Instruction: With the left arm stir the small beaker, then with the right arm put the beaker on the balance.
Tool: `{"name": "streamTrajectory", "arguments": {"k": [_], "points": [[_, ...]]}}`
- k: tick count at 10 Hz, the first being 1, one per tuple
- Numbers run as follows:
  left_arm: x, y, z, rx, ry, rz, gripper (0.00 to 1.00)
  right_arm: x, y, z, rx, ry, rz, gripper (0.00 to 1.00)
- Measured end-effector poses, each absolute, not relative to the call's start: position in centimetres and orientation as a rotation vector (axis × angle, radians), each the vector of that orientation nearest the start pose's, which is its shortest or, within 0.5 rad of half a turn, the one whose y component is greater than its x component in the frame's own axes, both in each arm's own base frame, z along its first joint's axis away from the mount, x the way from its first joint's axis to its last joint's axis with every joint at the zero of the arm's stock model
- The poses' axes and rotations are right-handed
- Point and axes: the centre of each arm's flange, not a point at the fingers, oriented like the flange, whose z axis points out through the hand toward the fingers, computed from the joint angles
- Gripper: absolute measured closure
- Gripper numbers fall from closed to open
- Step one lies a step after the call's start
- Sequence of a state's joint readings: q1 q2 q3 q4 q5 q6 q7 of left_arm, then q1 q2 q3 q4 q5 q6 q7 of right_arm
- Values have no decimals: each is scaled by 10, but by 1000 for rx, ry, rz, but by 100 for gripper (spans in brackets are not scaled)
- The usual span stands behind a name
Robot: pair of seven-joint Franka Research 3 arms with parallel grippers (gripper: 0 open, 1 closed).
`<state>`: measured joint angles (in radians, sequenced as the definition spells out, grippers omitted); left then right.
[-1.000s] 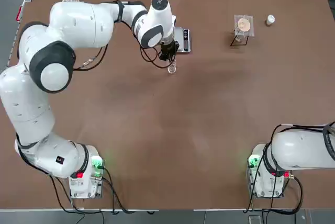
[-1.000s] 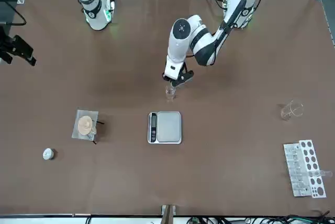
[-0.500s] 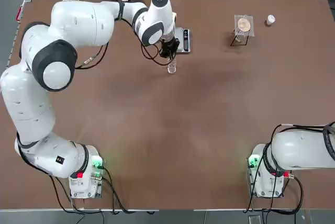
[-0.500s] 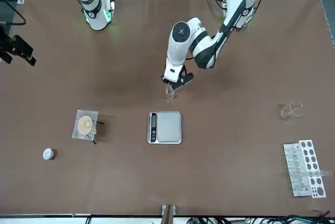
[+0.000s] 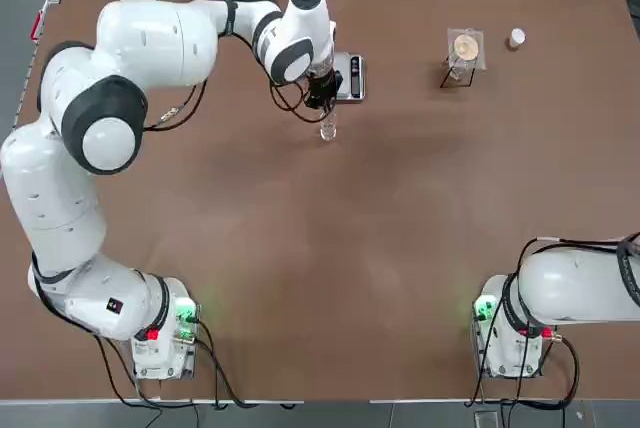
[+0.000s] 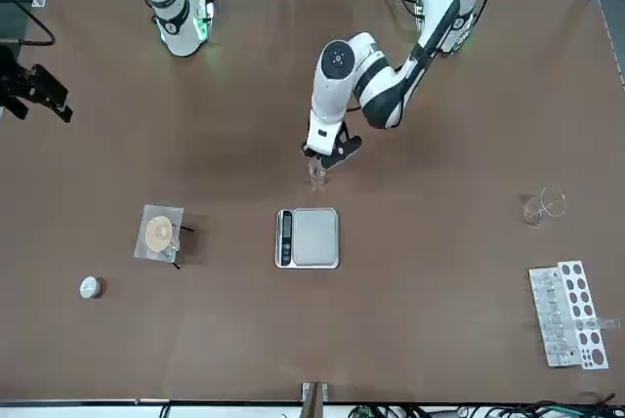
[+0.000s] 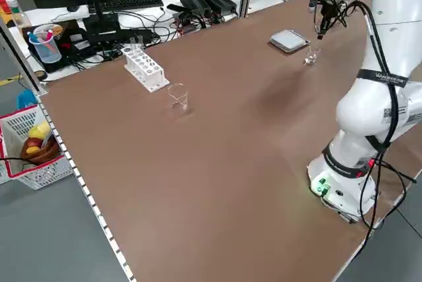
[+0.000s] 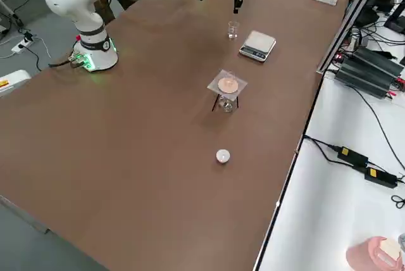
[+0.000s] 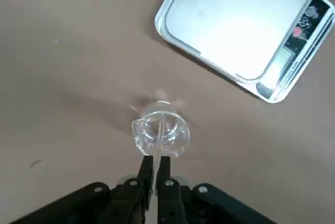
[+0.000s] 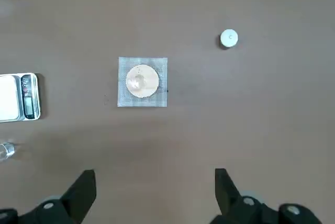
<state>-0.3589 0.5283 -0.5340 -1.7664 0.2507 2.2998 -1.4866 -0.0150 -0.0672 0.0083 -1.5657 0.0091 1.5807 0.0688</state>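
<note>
The small beaker (image 5: 327, 130) (image 6: 316, 174) (image 9: 159, 131) stands on the table just on the robot's side of the balance (image 5: 347, 76) (image 6: 308, 238) (image 9: 235, 25). My left gripper (image 5: 321, 101) (image 6: 323, 152) (image 9: 155, 167) hangs straight over it, shut on a thin clear rod (image 9: 162, 124) whose tip dips inside the glass. The balance's silver plate is bare. My right gripper (image 6: 32, 96) (image 10: 154, 192) hovers high at the table's right side, open and holding nothing, far from the beaker (image 10: 6, 150).
A wire-mesh stand with a tan disc (image 5: 465, 48) (image 6: 161, 232) and a small white cap (image 5: 516, 38) (image 6: 90, 287) sit at the far right. On the robot's far left are a larger spouted beaker (image 6: 542, 206) and a test-tube rack (image 6: 566, 313).
The left gripper has shifted slightly over the beaker, moving the rod around inside it. The beaker and the balance stay put; the right gripper barely drifts.
</note>
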Motion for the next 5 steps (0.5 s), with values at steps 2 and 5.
{"name": "streamTrajectory", "arguments": {"k": [2,5], "points": [[445,-489,303,-3109,-801,61,92,535,-4,664,-3125,122,-128,0],[438,-496,305,-3107,-796,64,92,535,-5,664,-3125,127,-128,0]]}}
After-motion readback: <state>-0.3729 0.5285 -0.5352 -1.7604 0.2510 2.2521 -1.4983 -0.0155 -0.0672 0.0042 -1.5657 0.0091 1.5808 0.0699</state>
